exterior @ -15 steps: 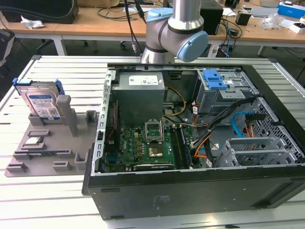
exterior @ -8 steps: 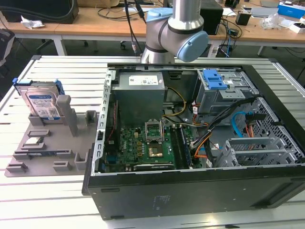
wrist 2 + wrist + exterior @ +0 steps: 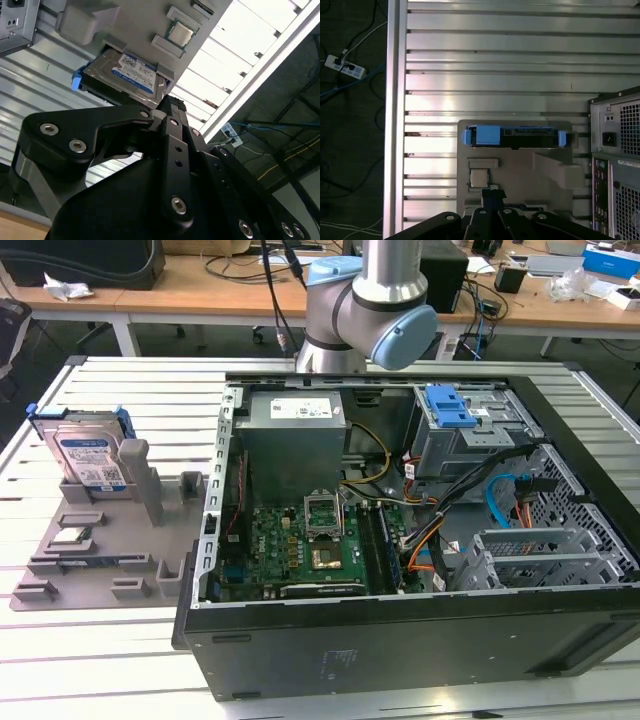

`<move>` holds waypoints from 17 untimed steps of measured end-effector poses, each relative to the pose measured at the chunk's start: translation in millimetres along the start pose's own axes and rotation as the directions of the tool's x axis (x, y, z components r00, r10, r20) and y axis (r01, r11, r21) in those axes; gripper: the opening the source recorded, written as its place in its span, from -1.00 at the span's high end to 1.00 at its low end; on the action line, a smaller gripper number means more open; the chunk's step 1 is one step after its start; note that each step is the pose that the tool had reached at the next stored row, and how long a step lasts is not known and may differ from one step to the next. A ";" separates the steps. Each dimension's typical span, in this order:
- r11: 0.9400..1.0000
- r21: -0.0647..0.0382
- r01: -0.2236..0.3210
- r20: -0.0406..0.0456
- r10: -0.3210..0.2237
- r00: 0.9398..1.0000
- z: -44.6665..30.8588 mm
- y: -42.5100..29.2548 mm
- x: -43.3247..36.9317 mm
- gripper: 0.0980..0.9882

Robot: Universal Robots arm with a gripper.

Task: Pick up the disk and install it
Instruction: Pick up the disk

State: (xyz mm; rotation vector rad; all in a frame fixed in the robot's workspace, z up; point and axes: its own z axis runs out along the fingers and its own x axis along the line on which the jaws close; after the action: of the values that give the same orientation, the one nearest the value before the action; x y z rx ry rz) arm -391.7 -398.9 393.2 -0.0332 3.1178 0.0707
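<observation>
**Disk not yet picked, gripper shut and empty above the holder**

The slatted table (image 3: 120, 660) carries the open computer case (image 3: 400, 650), your landmark. The arm (image 3: 365, 310) rises behind the case's far wall and is cut off by the frame edge. The grey holder plate (image 3: 100, 560) lies on the table just beside the case, on the exterior view's left of it.

The disk (image 3: 88, 460) stands on edge in a slot of that plate, outside the case and well apart from the drive cage (image 3: 450, 405) inside it. Its blue carrier is clipped round it.

In the first wrist view the gripper (image 3: 493, 194) hangs over the plate, short of the disk. Its fingers look pressed together with nothing between them. The small square chip (image 3: 479, 177) sits between the gripper and the disk.

Step in hand, as I judge it, is the approach for the pick. Doing it well likely means:
- spreading the fingers before you go down
- squaring them across the disk's flat faces
- keeping clear of the chip
- lifting straight out of the slot

Hard to tell:
- how deep the disk sits in the slot
- its far face
- which bay in the case takes it
- in the second wrist view, the gripper's own body hides the fingertip pads
</observation>
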 end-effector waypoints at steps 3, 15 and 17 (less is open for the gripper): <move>0.999 -0.001 0.038 -0.002 -0.038 0.999 0.0 0.0 0.0 0.98; 0.967 -0.007 0.256 -0.011 -0.256 0.967 0.0 0.0 0.0 0.98; 0.957 -0.009 0.291 -0.012 -0.291 0.957 0.0 0.0 0.0 0.98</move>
State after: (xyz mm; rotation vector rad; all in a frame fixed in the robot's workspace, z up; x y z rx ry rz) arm -391.7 -398.8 393.3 -0.4933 3.0856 0.0753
